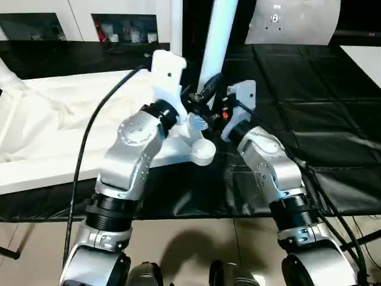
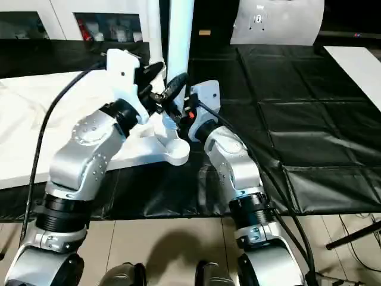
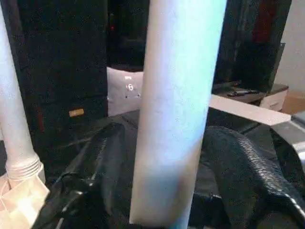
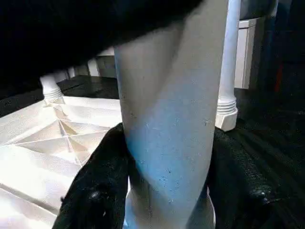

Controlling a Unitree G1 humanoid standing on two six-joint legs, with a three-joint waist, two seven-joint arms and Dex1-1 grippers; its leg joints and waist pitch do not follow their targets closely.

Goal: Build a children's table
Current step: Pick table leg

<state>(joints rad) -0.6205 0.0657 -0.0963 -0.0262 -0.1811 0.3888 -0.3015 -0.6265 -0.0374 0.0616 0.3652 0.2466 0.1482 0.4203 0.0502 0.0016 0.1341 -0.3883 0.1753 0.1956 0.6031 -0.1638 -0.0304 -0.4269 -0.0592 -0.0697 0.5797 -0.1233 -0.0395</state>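
Observation:
The children's table top (image 1: 53, 128) lies upside down on the black workbench, its ribbed underside (image 4: 57, 143) facing up. A white leg (image 1: 217, 36) stands upright over the near right corner socket (image 1: 202, 152). My left gripper (image 1: 205, 94) is shut on this leg, with a black finger (image 3: 243, 167) on each side of it. Just below, my right gripper (image 1: 208, 119) is shut on the same leg, its fingers (image 4: 95, 191) pressed against it. A second leg (image 1: 176, 24) stands in the far right corner. A third leg (image 4: 50, 88) rises from another far corner.
The black sheet-covered workbench (image 1: 309, 119) stretches to the right, and its front edge runs just ahead of my arms. A black cable (image 1: 89, 131) arcs over my left forearm. A white panel (image 1: 292, 21) stands at the back right, and shelves (image 1: 125, 27) line the back left.

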